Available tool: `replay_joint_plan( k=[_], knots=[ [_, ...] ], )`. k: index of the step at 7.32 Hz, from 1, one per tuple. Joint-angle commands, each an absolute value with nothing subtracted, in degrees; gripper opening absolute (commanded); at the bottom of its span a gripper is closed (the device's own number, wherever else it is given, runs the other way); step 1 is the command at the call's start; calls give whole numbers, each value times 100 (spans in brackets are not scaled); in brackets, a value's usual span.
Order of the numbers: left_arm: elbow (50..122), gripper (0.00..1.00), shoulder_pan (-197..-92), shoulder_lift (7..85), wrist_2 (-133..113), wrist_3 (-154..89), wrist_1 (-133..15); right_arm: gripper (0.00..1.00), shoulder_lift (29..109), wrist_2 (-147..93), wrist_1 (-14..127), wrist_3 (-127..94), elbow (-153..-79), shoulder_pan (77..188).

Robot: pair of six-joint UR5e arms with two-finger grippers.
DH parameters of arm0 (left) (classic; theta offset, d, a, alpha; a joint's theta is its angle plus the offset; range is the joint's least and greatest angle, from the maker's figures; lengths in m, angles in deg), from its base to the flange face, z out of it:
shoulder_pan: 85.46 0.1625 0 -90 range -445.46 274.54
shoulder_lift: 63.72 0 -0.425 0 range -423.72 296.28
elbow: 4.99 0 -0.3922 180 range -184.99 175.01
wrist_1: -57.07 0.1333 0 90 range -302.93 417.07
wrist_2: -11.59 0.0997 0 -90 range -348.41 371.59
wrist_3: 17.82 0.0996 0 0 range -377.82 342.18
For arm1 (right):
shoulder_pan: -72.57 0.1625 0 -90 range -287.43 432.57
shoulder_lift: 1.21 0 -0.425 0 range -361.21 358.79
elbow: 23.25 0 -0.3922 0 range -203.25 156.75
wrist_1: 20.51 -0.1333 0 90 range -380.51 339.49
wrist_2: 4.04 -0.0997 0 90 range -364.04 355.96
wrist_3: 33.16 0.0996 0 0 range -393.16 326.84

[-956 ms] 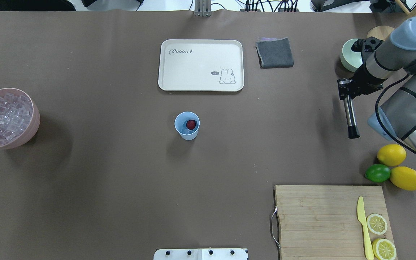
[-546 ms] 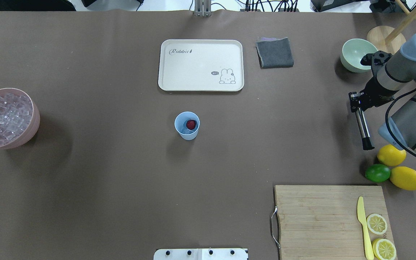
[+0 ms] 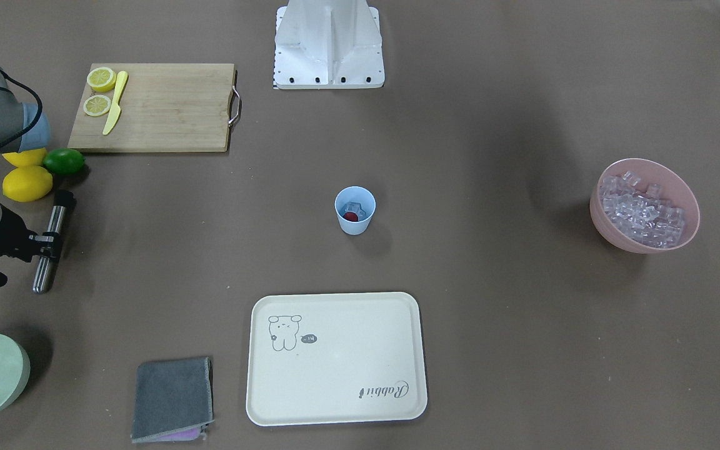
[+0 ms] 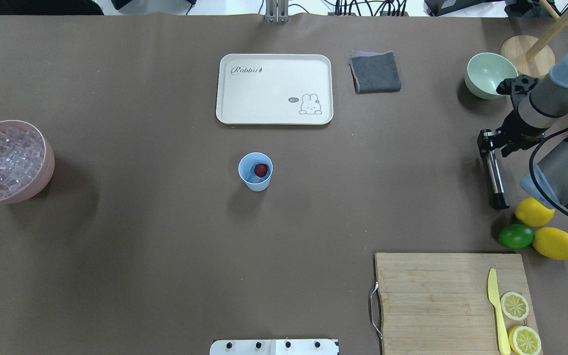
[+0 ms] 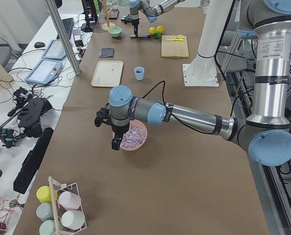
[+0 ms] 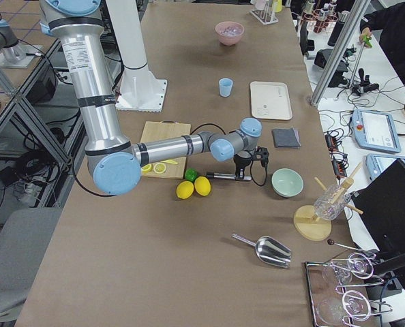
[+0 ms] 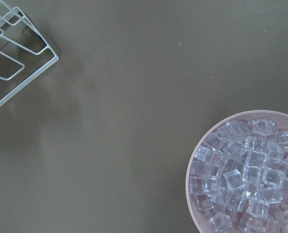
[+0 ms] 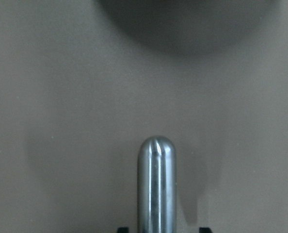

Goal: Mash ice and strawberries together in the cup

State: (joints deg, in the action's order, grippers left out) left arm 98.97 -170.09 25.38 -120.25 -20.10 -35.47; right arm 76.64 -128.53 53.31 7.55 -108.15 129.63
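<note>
The light-blue cup (image 4: 255, 173) stands mid-table with the red strawberry (image 4: 261, 170) and some ice (image 3: 352, 207) inside. More ice (image 4: 3, 160) fills a pink bowl (image 4: 49, 170) at the left edge; it also shows in the left wrist view (image 7: 246, 182). My right gripper (image 4: 487, 144) is opening around a steel muddler (image 4: 495, 177) that lies level and low over the table, its black tip by the lemons, far right of the cup. My left gripper (image 5: 116, 142) hangs over the pink bowl's near rim, seen only in the exterior left view; I cannot tell if it is open.
A cream tray (image 4: 274, 88) and a grey cloth (image 4: 375, 72) lie behind the cup. A pale green bowl (image 4: 488, 74) sits behind the right gripper. Two lemons (image 4: 534, 212), a lime (image 4: 515, 236) and a cutting board (image 4: 442, 296) with a yellow knife are at the right front.
My right arm has carried the muddler to the right and toward the robot, away from the cup, to beside the lemons. The cup and its contents have not moved.
</note>
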Motion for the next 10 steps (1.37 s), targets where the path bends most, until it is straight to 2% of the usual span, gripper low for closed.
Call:
replay_joint_plan(
  k=[1, 4, 7, 10],
  knots=[
    [9863, 98, -17001, 2523, -12033, -1984, -3556, 100, 7649, -12876, 5332, 745, -10902, 13065],
    [9679, 98, -17080, 2497, -12104, -1984, -3513, 100, 7754, -13786, 5376, 247, -11183, 14257],
    [9511, 98, -17387, 2558, -12570, -1966, -3416, 100, 8473, -14028, 5621, -1260, -11395, 15287],
    [9818, 98, -17598, 2322, -12544, -2002, -3486, 100, 8642, -13975, 6892, -3415, -11412, 16368]
  ],
)
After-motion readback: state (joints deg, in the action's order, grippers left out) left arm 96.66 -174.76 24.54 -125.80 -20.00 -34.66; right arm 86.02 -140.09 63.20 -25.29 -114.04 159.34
